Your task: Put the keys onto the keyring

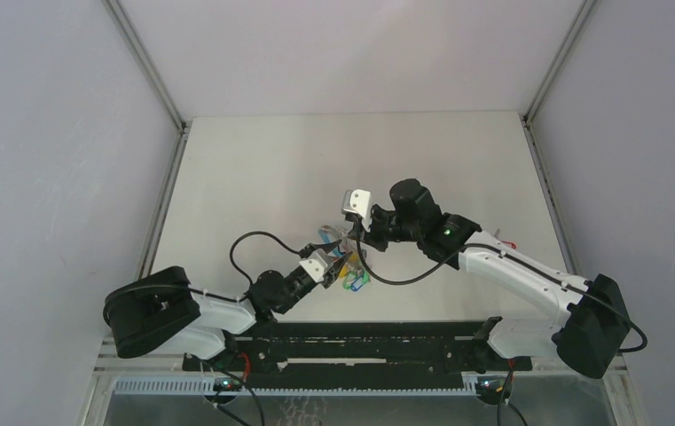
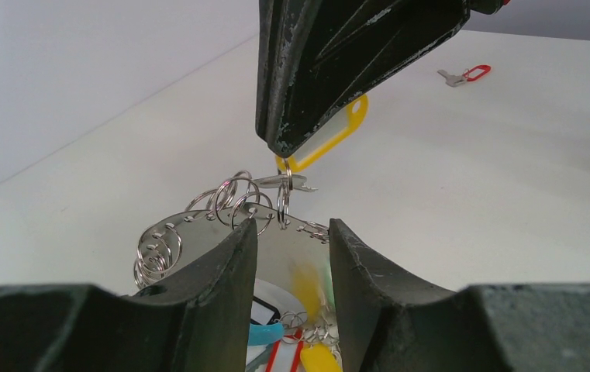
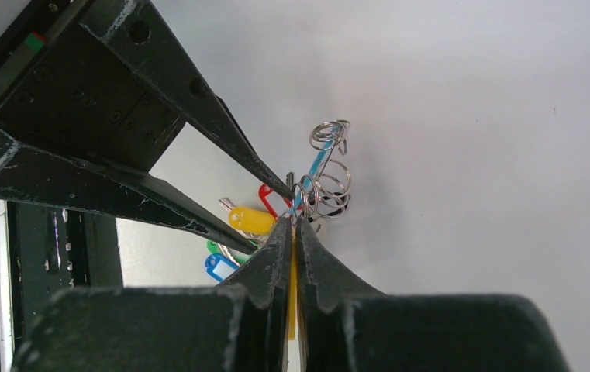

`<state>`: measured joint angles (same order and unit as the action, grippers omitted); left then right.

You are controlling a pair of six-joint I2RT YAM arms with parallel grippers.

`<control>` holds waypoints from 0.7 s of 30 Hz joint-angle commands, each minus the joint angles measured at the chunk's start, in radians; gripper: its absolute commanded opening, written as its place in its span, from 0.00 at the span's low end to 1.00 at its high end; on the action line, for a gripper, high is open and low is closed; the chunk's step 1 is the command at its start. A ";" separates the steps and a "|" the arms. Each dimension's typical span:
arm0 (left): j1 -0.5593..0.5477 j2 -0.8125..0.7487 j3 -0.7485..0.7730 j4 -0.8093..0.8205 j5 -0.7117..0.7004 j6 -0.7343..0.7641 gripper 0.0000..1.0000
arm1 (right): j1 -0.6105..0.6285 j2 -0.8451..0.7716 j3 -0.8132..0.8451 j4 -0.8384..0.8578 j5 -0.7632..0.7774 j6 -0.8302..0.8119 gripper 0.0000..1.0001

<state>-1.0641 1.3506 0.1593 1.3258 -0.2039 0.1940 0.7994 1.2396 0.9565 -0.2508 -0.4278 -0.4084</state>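
Observation:
My left gripper (image 2: 291, 232) is part open around the keyring (image 2: 276, 244), a grey metal band with holes and many small split rings, above the table. Coloured tags hang below it (image 3: 251, 220). My right gripper (image 3: 292, 225) is shut on the orange-yellow tag (image 2: 329, 136) of one key, right above the keyring. That key's small ring (image 2: 284, 194) touches the band's upper edge. In the top view both grippers, left (image 1: 323, 264) and right (image 1: 354, 232), meet at the keyring (image 1: 349, 271). The red-tagged key (image 2: 466, 75) lies on the table, apart.
The white table (image 1: 316, 169) is walled by grey panels on the left, the right and the back. A black rail (image 1: 360, 342) runs along the near edge between the arm bases. The red-tagged key lies beside my right arm (image 1: 508, 242).

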 commanded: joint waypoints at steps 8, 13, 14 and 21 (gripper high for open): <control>0.001 -0.011 0.031 0.062 0.021 0.043 0.39 | 0.013 -0.033 0.051 0.032 -0.029 -0.018 0.00; 0.007 -0.014 0.036 0.061 0.044 0.048 0.36 | 0.019 -0.034 0.051 0.028 -0.035 -0.024 0.00; 0.008 -0.015 0.038 0.060 0.049 0.047 0.36 | 0.020 -0.034 0.051 0.027 -0.034 -0.026 0.00; 0.013 -0.015 0.046 0.038 0.050 0.048 0.33 | 0.027 -0.045 0.051 0.023 -0.037 -0.030 0.00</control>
<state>-1.0573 1.3502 0.1593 1.3254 -0.1680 0.2218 0.8146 1.2385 0.9569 -0.2539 -0.4442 -0.4236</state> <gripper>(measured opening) 0.338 0.003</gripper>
